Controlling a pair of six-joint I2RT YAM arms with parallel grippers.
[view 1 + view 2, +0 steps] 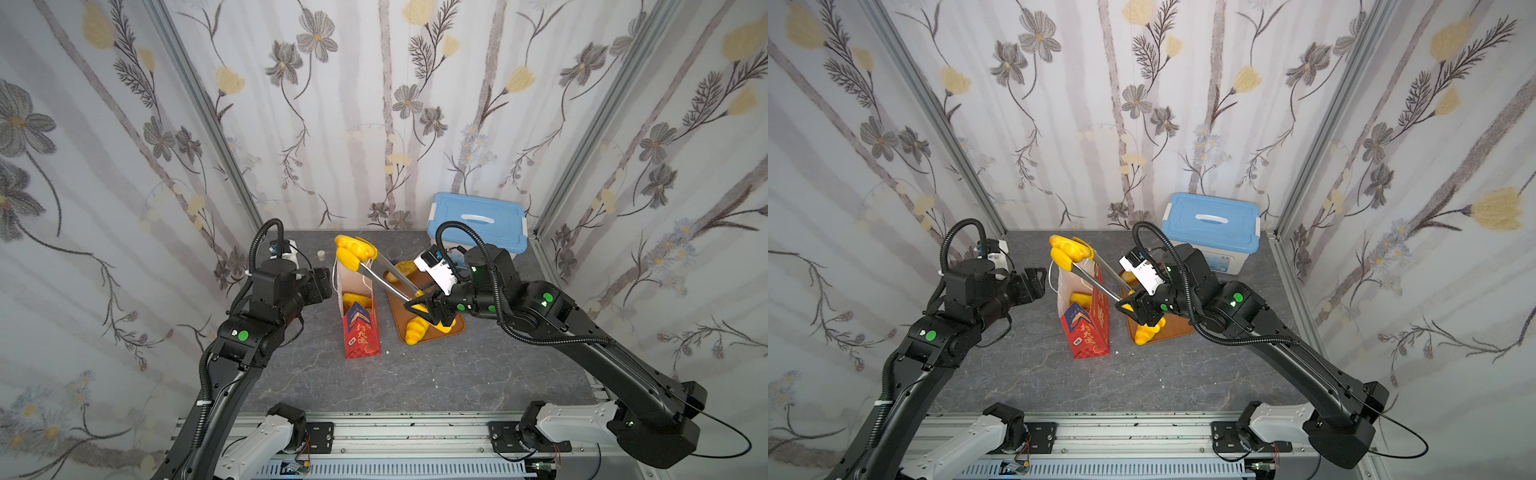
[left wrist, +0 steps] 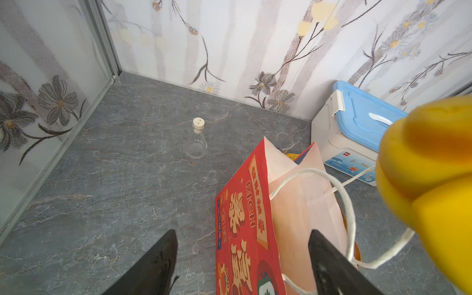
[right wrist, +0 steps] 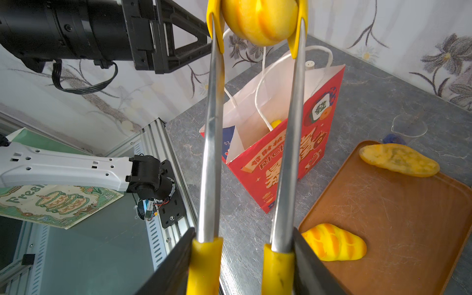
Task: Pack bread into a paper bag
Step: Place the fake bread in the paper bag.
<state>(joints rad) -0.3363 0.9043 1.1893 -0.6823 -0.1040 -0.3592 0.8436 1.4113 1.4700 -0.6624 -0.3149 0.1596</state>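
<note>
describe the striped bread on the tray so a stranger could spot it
Find the blue-lidded box at the back; before it lies a flat brown tray. The striped loaf sits at the tray's near end, crossed by orange bands, unlike the flat speckled oval at the far end.

The red paper bag carried the Latin word "RICH" along its side, beside large cream-yellow Chinese characters and a banner of smaller ones. In the right wrist view a white tile emblem on it bore one green character. A green illustrated sheet showed "Fresh", the last letter partly covered. The label on the white box was too small to read.
</note>
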